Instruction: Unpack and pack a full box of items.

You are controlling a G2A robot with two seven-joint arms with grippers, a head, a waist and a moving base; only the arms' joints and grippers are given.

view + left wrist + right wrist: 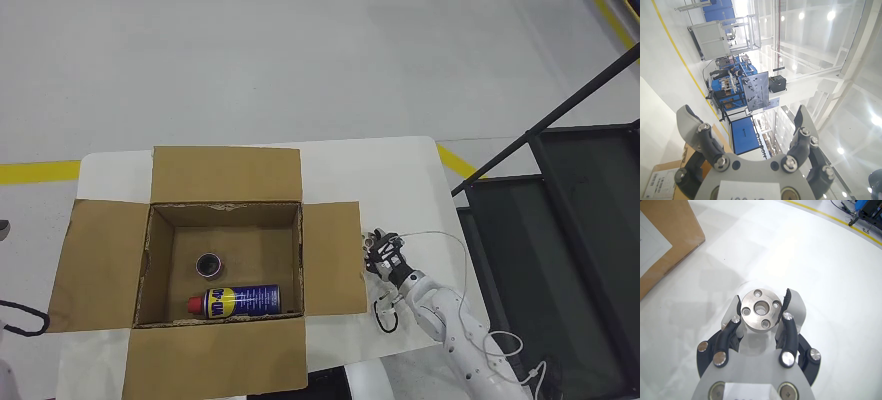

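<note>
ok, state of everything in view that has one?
box: open, four flaps spread.
spray can: on its side in the box.
dark ring: in the box, hole up.
metal flange: clamped in right tool.
right tool: shut on metal flange.
left tool: open, empty.

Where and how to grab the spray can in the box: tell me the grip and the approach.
Grip the spray can mid-body, across its round barrel, coming straight down from above. It lies on its side along the box wall nearest the robot, so side approaches look blocked; the tape roll sits apart. The right gripper holds a metal flange.
</note>
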